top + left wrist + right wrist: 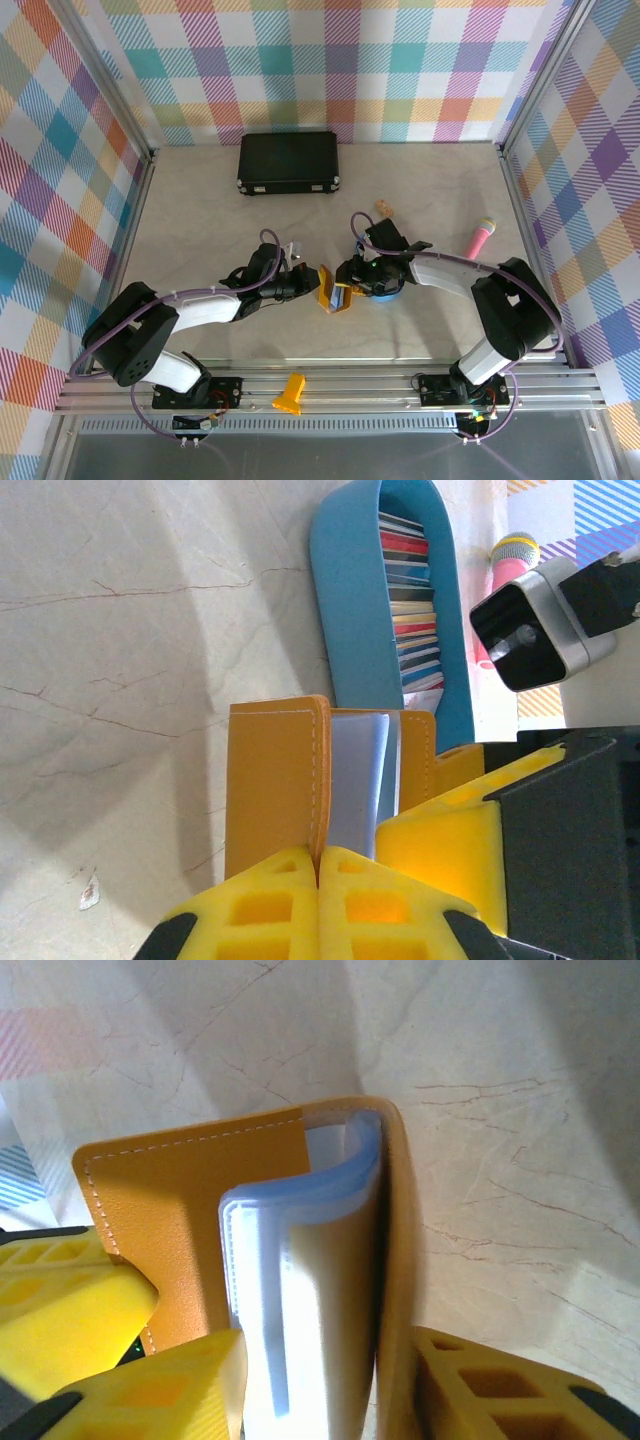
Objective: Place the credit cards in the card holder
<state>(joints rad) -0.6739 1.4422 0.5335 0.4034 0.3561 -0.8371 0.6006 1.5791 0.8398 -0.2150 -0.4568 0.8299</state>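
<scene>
Left pincer (318, 858) clamps the card holder (270, 780) by its cover; right pincer (328, 1350) straddles its pockets, grip unclear, contact cut off.

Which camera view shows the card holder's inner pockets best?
The right wrist view: the card holder is close, its light blue pockets fanned open. The left wrist view shows the pockets edge-on; in the top view it is a small yellow shape.

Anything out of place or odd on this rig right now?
A small yellow-orange piece lies on the front rail, off the tabletop; it looks stray. The credit cards stand tidily in the blue tray, and the card holder looks undamaged.
</scene>
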